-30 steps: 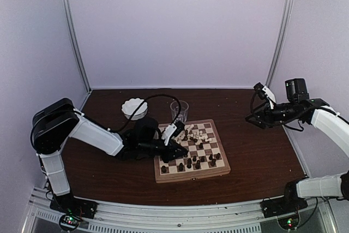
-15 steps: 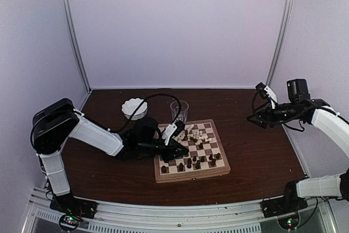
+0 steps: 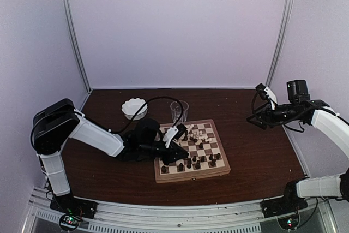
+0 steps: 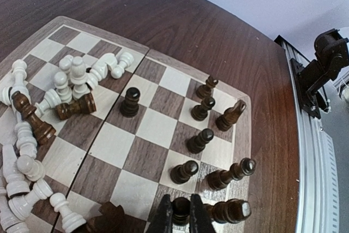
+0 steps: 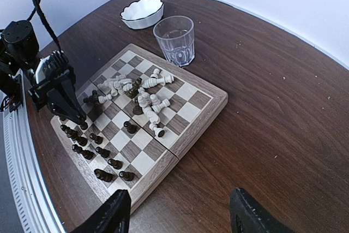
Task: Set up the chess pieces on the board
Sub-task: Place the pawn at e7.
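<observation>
The left pincer point(image 4: 180, 210) is closed tight on a small dark brown chess piece point(image 4: 181, 205), which stands upright between its black fingers point(image 4: 162, 221) above the left part of the square light-wood chessboard point(image 3: 192, 178) with brown and cream checks; whether the piece touches the square below, I cannot tell; the board lies on the dark brown wooden table point(image 3: 256, 156), in front of the arms. Other dark pieces point(image 4: 199, 141) stand in two loose rows along the board's near side; one dark pawn point(image 4: 130, 102) stands alone nearer the middle; the cream-white pieces point(image 4: 82, 77) lie in a tumbled heap on the far half, a few dark ones among them. The right pincer point(image 5: 181, 197) hangs over the table, well right of the board, its fingers spread wide with nothing between them. A clear glass tumbler point(image 5: 174, 39) stands just beyond the board's far rim; a white scalloped bowl point(image 5: 142, 12) sits to its left.
</observation>
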Action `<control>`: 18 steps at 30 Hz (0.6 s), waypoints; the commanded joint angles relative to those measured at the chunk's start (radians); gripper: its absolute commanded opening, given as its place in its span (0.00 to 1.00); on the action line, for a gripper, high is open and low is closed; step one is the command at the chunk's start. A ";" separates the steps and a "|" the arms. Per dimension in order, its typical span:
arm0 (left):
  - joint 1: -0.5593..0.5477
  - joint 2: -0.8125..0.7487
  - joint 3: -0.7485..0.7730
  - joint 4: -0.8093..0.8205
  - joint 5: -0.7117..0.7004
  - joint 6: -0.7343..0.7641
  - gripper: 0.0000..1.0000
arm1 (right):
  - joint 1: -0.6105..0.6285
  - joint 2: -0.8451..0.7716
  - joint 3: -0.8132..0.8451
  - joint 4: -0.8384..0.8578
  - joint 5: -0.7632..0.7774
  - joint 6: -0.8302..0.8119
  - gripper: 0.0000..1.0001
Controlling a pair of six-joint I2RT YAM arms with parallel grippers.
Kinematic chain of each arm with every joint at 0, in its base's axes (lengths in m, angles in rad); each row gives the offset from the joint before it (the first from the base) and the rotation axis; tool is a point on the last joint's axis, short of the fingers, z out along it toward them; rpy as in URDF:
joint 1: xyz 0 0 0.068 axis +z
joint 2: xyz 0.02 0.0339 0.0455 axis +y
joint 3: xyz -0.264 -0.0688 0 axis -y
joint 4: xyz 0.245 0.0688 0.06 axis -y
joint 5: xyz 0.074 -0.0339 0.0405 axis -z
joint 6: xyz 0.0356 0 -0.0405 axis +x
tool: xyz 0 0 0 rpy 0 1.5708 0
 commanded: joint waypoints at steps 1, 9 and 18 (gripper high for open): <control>-0.004 0.025 0.027 0.000 -0.004 0.016 0.01 | -0.008 -0.021 -0.009 0.021 -0.023 -0.005 0.65; -0.004 0.047 0.051 -0.022 -0.005 0.024 0.04 | -0.010 -0.026 -0.012 0.019 -0.021 -0.008 0.65; -0.004 0.054 0.058 -0.025 -0.009 0.028 0.04 | -0.011 -0.021 -0.012 0.021 -0.021 -0.011 0.65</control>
